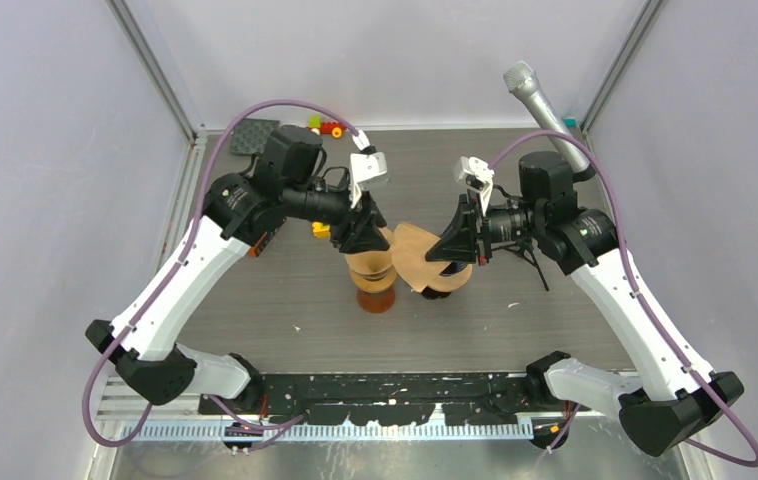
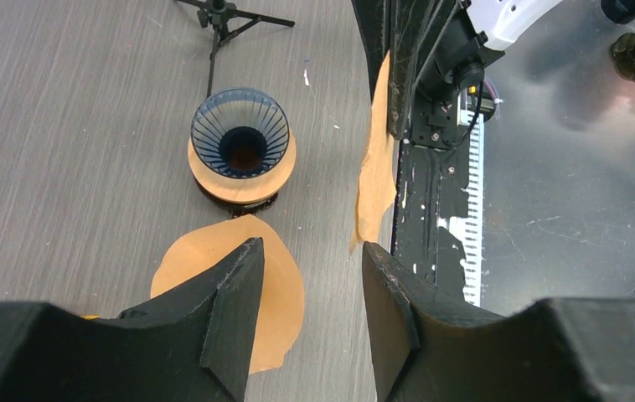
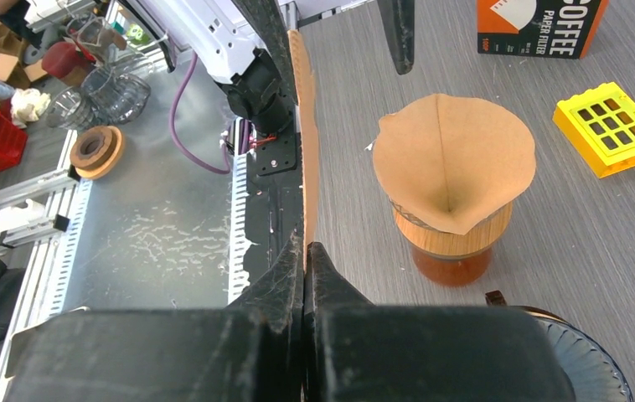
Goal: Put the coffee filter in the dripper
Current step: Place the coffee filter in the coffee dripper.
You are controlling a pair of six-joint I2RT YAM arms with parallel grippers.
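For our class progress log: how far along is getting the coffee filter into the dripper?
Done: one filter sits in the wooden-collared dripper. In hand: the right end effector pinches a second filter; the left end effector is open. Left: the blue dripper is empty.

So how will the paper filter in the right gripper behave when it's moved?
Likely light and floppy: the paper filter is a thin sheet seen edge-on, pinched only at one edge by the right gripper. Its free edge looks slightly wavy, so it may sway or crease on contact.
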